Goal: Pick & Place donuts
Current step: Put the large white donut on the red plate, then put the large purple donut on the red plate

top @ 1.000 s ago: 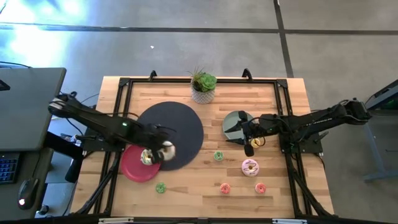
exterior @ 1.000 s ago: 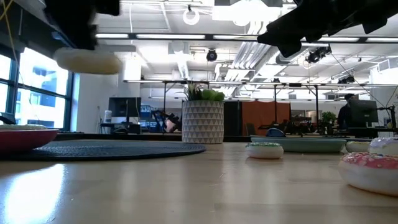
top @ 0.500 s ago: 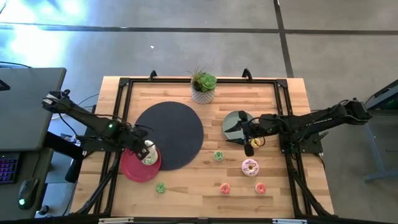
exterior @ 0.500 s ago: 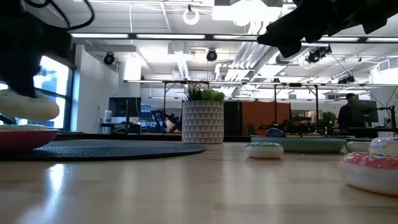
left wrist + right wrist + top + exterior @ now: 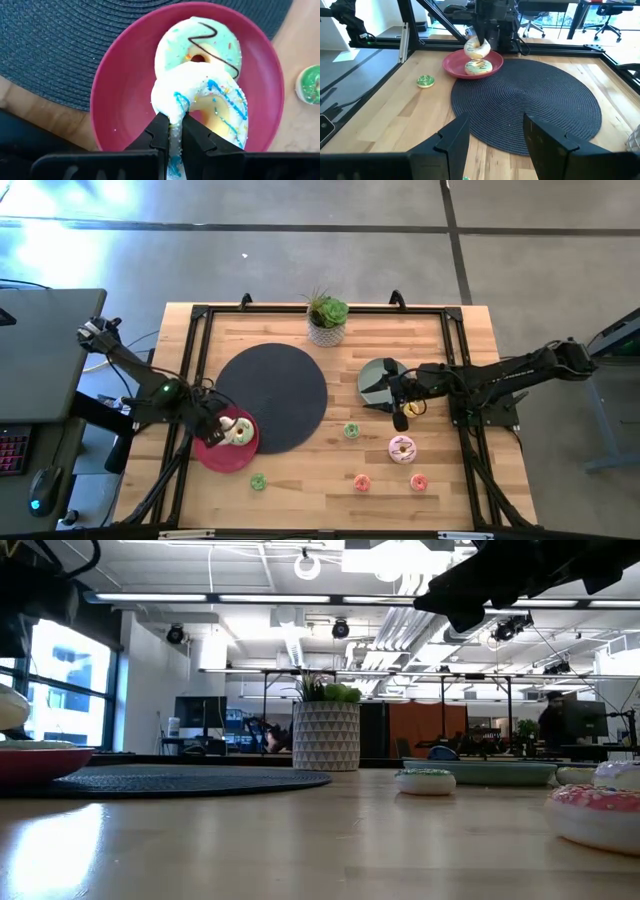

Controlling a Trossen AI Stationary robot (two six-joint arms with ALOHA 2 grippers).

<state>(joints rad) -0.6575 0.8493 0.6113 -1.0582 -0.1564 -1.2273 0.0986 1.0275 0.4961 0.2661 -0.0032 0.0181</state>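
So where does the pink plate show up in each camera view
High view: pink plate at lower left, beside the dark mat.
Low view: far left edge.
Left wrist view: fills the centre.
Right wrist view: upper middle.
Shared landmark: the mat's edge.

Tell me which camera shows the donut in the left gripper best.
The left wrist view: the held donut takes up its lower middle, pinched by the left gripper over the pink plate. The high view shows it tiny, the right wrist view distant, the low view only an edge.
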